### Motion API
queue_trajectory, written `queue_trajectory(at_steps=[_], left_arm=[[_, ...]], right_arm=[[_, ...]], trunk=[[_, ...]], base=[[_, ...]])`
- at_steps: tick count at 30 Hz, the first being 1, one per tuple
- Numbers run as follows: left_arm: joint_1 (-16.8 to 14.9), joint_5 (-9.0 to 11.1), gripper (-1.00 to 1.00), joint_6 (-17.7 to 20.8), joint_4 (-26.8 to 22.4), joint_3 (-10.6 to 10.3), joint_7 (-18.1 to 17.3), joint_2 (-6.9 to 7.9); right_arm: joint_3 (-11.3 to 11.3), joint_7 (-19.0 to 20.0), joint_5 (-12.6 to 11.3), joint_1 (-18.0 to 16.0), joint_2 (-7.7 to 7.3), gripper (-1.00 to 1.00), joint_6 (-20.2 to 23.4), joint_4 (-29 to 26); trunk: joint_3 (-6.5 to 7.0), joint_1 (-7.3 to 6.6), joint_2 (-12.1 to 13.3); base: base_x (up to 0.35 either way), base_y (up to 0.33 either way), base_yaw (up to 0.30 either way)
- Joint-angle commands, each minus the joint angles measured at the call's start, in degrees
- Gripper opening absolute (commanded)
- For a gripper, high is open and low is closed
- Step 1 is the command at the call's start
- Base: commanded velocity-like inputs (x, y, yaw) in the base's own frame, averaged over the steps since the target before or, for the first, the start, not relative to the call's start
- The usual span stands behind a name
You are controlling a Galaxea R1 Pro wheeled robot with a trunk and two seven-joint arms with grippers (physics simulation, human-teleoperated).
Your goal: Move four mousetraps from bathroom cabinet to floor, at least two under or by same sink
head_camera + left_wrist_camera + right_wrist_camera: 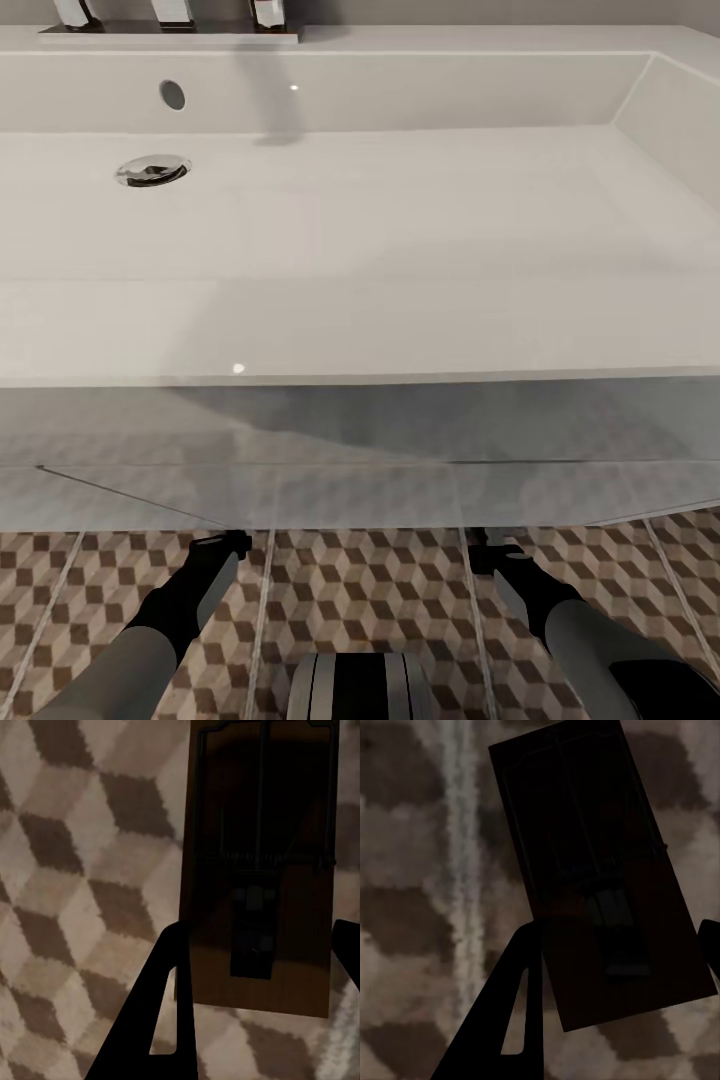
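Both arms reaching low beneath the bathroom sink

Each end effector, left and right, is gripping a mousetrap, long axis pointing forward.

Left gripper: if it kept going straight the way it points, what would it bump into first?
Most likely the mousetrap lying between the left gripper fingers, with the cube-patterned bathroom floor right behind it. How much gap remains is unclear.

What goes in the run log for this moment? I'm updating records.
left gripper: shut on mousetrap | right gripper: shut on second mousetrap | facing sink | over tiled floor
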Motion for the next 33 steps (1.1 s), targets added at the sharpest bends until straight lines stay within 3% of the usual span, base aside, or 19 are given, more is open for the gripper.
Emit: queue_trajectory(at_steps=[1, 33], left_arm=[[-0.02, 0.59, -1.0, 0.22, -0.09, -0.47, 0.57, 0.09], [-0.01, 0.59, -1.0, 0.29, -0.02, -0.51, 0.59, -0.08]], right_arm=[[0.32, -0.22, -0.13, 0.01, -0.02, -1.0, 0.39, -0.13], [0.35, -0.22, -0.13, 0.01, -0.02, -1.0, 0.39, -0.13]], trunk=[[-0.03, -0.01, -0.01], [-0.03, -0.01, -0.01]], base=[[0.0, 0.0, 0.0], [0.022, 0.0, 0.0]])
